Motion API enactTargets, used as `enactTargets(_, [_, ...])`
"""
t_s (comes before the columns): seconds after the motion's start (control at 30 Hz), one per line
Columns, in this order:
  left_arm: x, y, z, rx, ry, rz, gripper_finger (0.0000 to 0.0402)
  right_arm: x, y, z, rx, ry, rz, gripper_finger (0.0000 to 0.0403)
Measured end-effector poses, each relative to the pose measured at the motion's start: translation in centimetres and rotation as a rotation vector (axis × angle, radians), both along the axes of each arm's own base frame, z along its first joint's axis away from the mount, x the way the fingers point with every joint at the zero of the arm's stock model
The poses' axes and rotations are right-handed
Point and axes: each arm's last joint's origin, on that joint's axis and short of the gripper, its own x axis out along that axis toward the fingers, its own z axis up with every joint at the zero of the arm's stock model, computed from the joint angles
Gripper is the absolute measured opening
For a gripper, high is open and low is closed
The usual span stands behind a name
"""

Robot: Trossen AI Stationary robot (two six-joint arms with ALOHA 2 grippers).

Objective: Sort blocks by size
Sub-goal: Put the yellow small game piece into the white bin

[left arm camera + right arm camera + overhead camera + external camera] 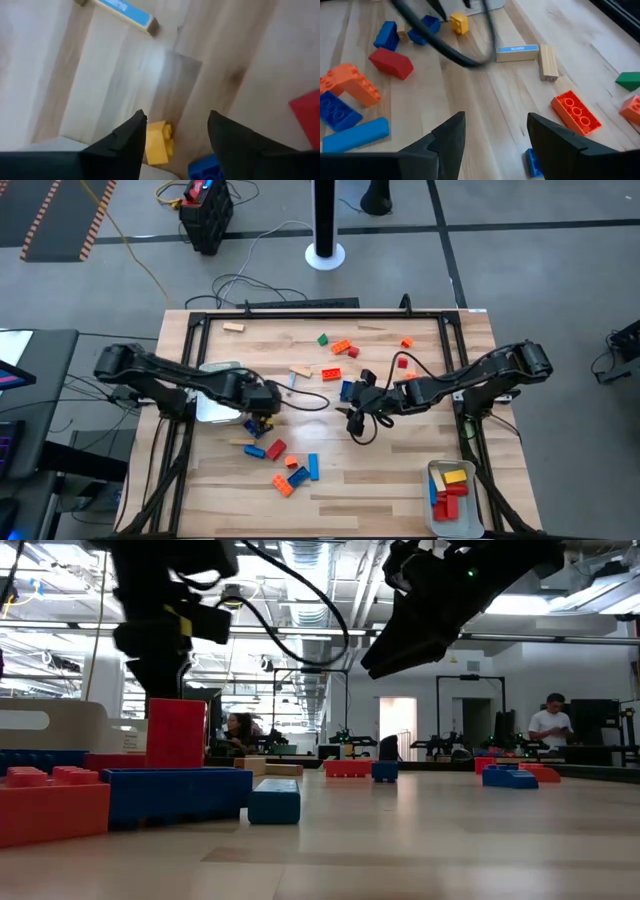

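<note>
Only the high view takes in the whole wooden table, with blocks scattered from its far edge to its near edge. A white tray at the near right corner holds red, yellow and blue bricks; a second white tray lies by the left edge under the left arm.

The left wrist view shows a small yellow block lying free on the wood beside one finger of the left gripper, whose fingers stand apart and hold nothing.

The right wrist view shows the right gripper near mid-table, fingers apart and empty, over bare wood. Beyond them lies a wooden bar with a blue label, its lettering too small to read.

The low view adds people in the room behind.
</note>
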Motion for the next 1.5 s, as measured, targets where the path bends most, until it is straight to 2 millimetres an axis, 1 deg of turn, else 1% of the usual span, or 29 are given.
enactTargets(0.1, [1.3, 0.5, 0.1, 0.004, 0.091, 0.04, 0.0209, 0.1, 0.0, 0.1, -0.004, -0.007, 0.005, 0.0238])
enactTargets(0.27, [2.8, 1.9, -1.3, -0.051, 0.231, 0.061, 0.021, 0.2, 0.3, 0.4, -0.013, -0.041, 0.023, 0.0238])
enactTargets(0.43, [2.9, 3.4, -2.7, -0.125, 0.344, 0.082, 0.021, 0.1, 1.0, 0.4, -0.017, -0.043, 0.05, 0.0238])
enactTargets(0.57, [2.5, 4.0, -2.7, -0.14, 0.379, 0.106, 0.0211, 0.1, 1.0, 0.4, -0.024, -0.041, 0.054, 0.0238])
enactTargets(0.77, [2.1, 4.0, -2.8, -0.197, 0.417, 0.103, 0.0211, 0.1, 1.0, 0.4, -0.031, -0.042, 0.057, 0.0238])
enactTargets(1.3, [2.1, 3.9, -2.9, -0.209, 0.414, 0.068, 0.0211, 0.2, 1.0, 0.4, -0.031, -0.047, 0.058, 0.0238])
enactTargets(1.4, [2.3, 3.6, -3.5, -0.208, 0.447, 0.063, 0.021, 0.2, 1.0, 0.4, -0.031, -0.047, 0.058, 0.0238])
enactTargets(1.5, [2.5, 3.3, -4.6, -0.206, 0.501, 0.05, 0.021, 0.2, 1.0, 0.5, -0.031, -0.052, 0.058, 0.0238])
